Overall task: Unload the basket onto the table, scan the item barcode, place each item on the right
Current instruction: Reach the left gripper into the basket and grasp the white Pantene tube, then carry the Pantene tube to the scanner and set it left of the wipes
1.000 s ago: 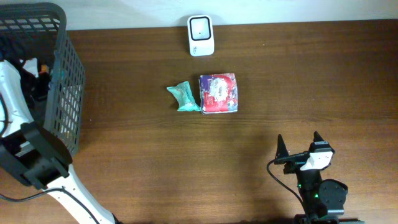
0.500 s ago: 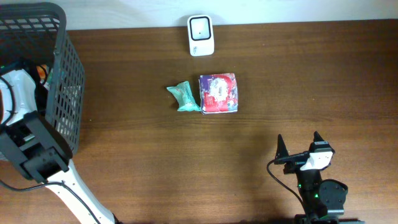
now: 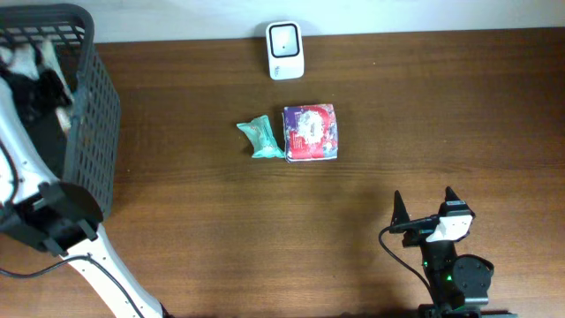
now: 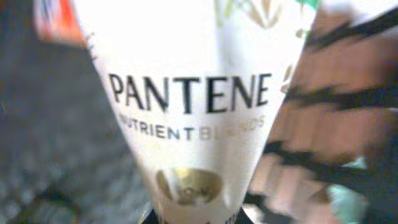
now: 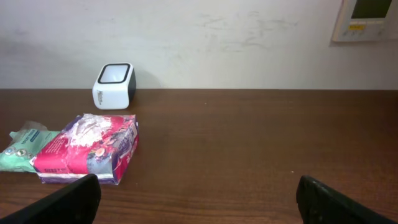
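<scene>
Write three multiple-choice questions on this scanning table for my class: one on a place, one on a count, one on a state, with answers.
1. Where does the white scanner stand?
A. mid-table
B. at the far edge of the table
C. at its near edge

2. How many packets lie mid-table?
A. one
B. two
C. four

3. The left gripper is:
A. shut on the Pantene tube
B. open over the scanner
C. open over the packets

Answers: B, it sits alone at the edge farthest from the arms. B, a teal packet lies beside a red packet. A, the tube fills the left wrist view, gripped at its base.
</scene>
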You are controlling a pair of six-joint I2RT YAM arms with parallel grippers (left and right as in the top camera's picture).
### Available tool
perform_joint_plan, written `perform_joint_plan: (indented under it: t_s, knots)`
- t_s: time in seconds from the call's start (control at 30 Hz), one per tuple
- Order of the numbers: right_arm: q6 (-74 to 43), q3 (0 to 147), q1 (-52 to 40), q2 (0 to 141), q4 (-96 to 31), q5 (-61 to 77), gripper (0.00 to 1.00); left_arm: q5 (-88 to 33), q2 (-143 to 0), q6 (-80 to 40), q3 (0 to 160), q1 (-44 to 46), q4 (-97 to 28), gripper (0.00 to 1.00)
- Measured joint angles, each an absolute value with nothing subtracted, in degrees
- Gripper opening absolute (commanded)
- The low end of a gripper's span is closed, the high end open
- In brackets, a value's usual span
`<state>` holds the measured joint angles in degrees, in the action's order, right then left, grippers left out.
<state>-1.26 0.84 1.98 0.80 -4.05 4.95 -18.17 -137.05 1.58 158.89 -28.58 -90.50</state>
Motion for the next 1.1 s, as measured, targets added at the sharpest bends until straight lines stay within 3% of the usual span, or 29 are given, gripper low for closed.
perform_joint_plan:
  t_s: [0.13,0.23,0.5,0.67,0.9,1.1]
  knots:
    - [-1.3,0.84,1.98,0.8,-4.05,4.95,0.99,-24.12,-136.62,-9.23,175.59,-29.23,-90.94,0.0]
    - [-1.26,0.84,1.98,0.8,-4.05,4.95,0.99,-26.76,-135.09,-13.04,178.69,-28.73,-89.6,0.0]
    - [-1.3,0.84,1.98,0.8,-4.05,4.95,0.99,-31.7,-130.19,-15.03,178.74,-27.51,-91.7,0.0]
    - [-1.3,0.84,1.98,0.8,-4.05,4.95,0.99,-34.44,-129.51,-9.28,177.82,-18.68,-96.97,0.0]
    - [-1.28,0.84,1.98,0.8,-4.05,4.95,0.99,-20.91,-129.03,-5.56,161.12,1.21,-96.64,0.0]
    - [-1.28,0.84,1.98,0.8,-4.05,4.95,0.99,-4.54,-129.01,-12.88,134.85,11.68,-91.68,0.0]
